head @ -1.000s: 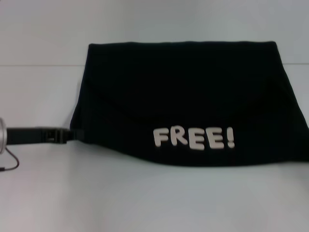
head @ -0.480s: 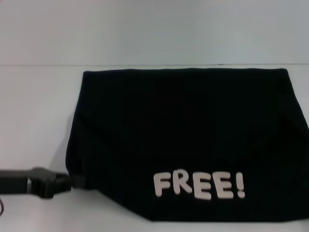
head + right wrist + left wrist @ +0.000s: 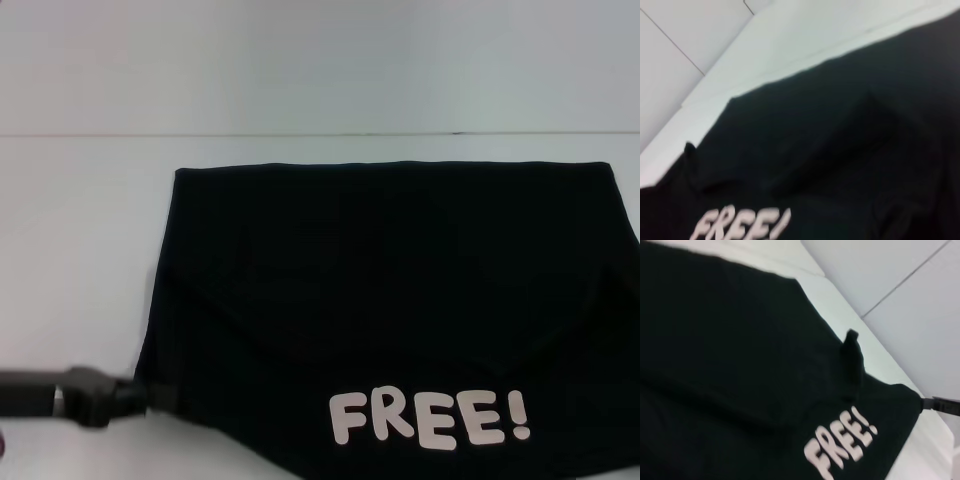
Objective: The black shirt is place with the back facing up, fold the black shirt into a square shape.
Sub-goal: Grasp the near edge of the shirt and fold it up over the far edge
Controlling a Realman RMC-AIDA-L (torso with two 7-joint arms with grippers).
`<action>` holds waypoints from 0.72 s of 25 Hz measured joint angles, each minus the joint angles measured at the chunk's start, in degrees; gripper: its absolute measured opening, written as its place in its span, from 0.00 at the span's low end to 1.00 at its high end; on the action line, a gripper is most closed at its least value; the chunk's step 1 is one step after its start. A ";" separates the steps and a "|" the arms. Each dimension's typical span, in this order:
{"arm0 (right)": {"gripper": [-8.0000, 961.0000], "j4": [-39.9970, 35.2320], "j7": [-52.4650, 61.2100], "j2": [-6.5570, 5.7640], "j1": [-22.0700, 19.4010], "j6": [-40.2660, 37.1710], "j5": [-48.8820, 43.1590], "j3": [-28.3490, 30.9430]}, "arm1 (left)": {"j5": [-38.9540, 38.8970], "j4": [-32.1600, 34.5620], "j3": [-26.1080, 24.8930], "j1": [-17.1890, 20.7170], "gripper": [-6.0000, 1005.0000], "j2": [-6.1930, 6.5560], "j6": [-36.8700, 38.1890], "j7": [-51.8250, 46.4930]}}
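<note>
At the lower left of the head view, the left gripper [image 3: 150, 397] shows as a matte black, blocky housing on a slim dark bar. A small greyish patch shows at the joint between bar and housing.

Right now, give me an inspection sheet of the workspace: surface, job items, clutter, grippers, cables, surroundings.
Surface: white table, bare around the shirt.
Job's things: black shirt partly folded, "FREE!" print facing up near the front edge; the shirt runs out of the head view at right and bottom.
Clutter: nothing seen.
Grippers: left gripper low at the shirt's left edge, touching the cloth; right gripper at the opposite edge of the shirt, seen only in the left wrist view.
Cables: nothing seen.
Surroundings: plain pale wall behind the table.
</note>
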 joint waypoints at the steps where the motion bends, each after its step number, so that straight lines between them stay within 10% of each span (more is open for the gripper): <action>1: 0.07 -0.04 0.31 -0.14 1.07 0.04 0.00 0.28 | -0.05 -0.21 -0.36 -0.83 0.01 0.27 -0.48 -0.34; 12: 0.07 0.03 6.46 -2.89 15.85 10.04 -0.18 -0.09 | -0.37 -11.25 1.07 -16.97 0.01 6.11 -24.08 -4.40; 18: 0.07 0.83 11.85 -3.20 22.93 21.04 -2.50 -4.63 | -0.38 -12.38 6.22 -21.25 0.01 5.76 -36.59 -6.20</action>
